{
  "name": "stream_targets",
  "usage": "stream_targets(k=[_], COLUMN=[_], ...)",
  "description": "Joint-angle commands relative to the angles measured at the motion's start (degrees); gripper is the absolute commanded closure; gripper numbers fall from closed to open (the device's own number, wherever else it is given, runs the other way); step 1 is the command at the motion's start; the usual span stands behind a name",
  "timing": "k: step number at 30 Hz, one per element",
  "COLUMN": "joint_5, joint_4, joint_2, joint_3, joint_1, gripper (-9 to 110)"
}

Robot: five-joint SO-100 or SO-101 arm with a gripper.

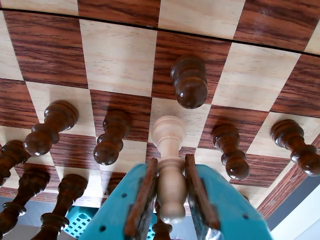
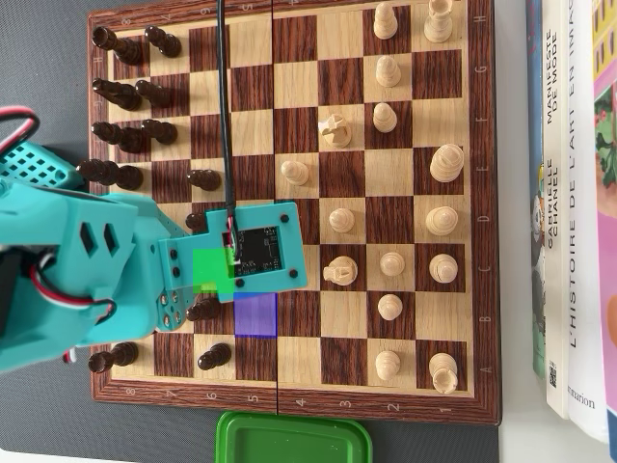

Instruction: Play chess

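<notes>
In the wrist view the gripper (image 1: 171, 200) is closest to us. Its two brown-padded fingers (image 1: 142, 200) are pressed on a light bishop (image 1: 169, 165), one on each side. The bishop's upper part sits right between the pads. Its wide base touches the board (image 1: 120, 60) on a light square, and its round head points toward the camera.

Around it stand dark pieces. One dark pawn (image 1: 111, 137) is just to the left and another (image 1: 230, 150) just to the right. One more dark pawn (image 1: 190, 82) stands farther up the board, on a dark square. More dark pieces crowd the lower left edge of this view.

From the overhead view, the teal arm (image 2: 87, 270) reaches in from the left, and its camera plate (image 2: 260, 251) hides the gripper and the held bishop. A green patch (image 2: 212, 268) and a blue patch (image 2: 254, 313) mark two squares there. Dark pieces line the left side. Light pieces (image 2: 443, 164) stand on the right half. A green tub (image 2: 294, 439) sits below the board, and books (image 2: 569, 193) lie to the right.
</notes>
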Motion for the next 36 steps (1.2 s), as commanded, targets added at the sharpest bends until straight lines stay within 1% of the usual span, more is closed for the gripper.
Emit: stream_targets(k=[1, 13, 22, 26, 36], joint_5=[-0.2, -1.5, -1.5, -3.4, -4.2], joint_4=[-0.4, -2.5, -2.5, -2.5, -2.5], joint_2=[0.2, 0.2, 0.2, 0.2, 0.2], joint_3=[-0.3, 1.5, 1.6, 1.6, 2.1], joint_1=[0.6, 0.5, 0.6, 0.6, 0.5], gripper=[96, 96, 96, 96, 96])
